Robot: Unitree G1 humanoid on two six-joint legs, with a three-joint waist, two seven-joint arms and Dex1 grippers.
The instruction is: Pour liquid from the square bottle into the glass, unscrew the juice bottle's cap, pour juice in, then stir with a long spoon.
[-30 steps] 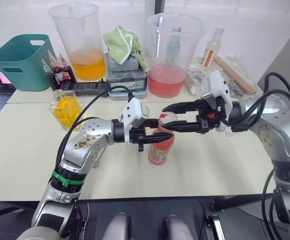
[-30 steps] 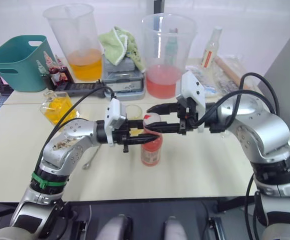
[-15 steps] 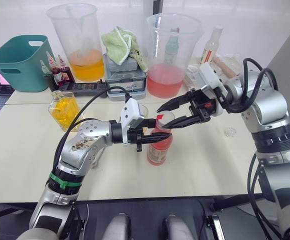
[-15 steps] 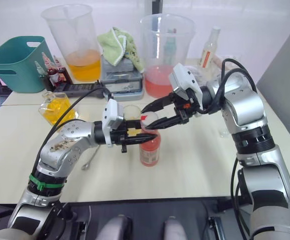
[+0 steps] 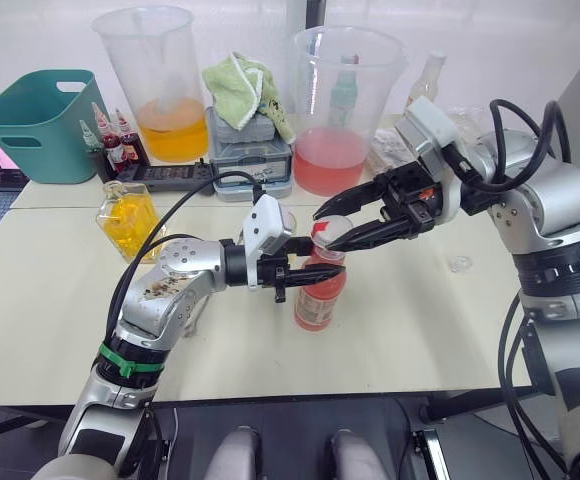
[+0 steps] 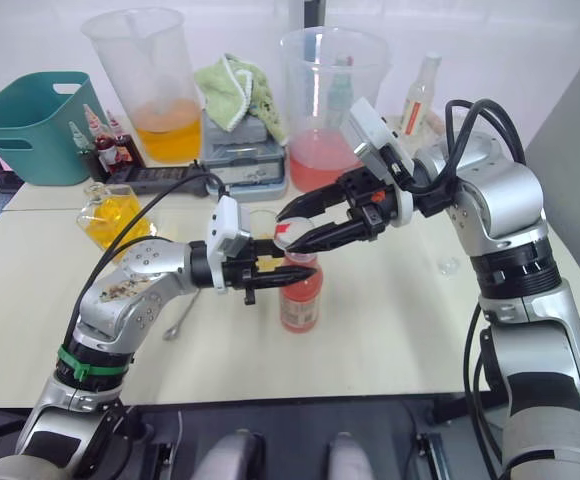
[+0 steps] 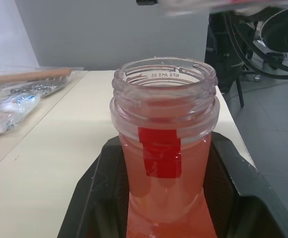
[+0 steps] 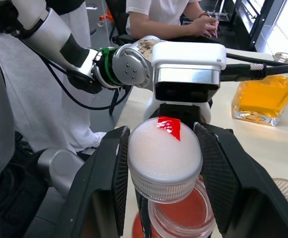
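Juice bottle (image 5: 320,290), upright on counter (image 5: 50,300) centre, neck clamped by left gripper (image 5: 310,272), mouth open; cap (image 8: 165,157) pinched in right gripper (image 5: 342,228) just above mouth; glass (image 6: 265,222) directly behind bottle, nearer left arm.

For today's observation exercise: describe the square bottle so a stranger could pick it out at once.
Start at the teal bin at the table's back left. In front of it stands the square bottle, short, flat-sided clear glass holding yellow-orange liquid. The juice bottle nearby is tall, slim and pink-red.
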